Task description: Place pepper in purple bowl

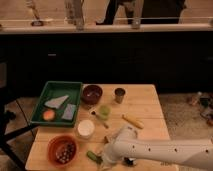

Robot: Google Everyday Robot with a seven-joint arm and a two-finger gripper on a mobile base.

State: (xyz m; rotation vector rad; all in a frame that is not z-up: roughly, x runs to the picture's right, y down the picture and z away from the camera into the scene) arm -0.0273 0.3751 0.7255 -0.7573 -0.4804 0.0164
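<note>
White arm (160,152) stretched low along table (145,107) front, gripper (106,160) beside pepper (93,156)

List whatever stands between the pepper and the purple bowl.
A white cup stands almost directly between the pepper, lying by the gripper at the front edge, and the purple bowl. The light green cup sits just beside that line.

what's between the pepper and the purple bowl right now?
Camera view: a white cup sits between pepper and purple bowl, a light green cup just off that line. Gripper is beside the pepper at the table front.
</note>
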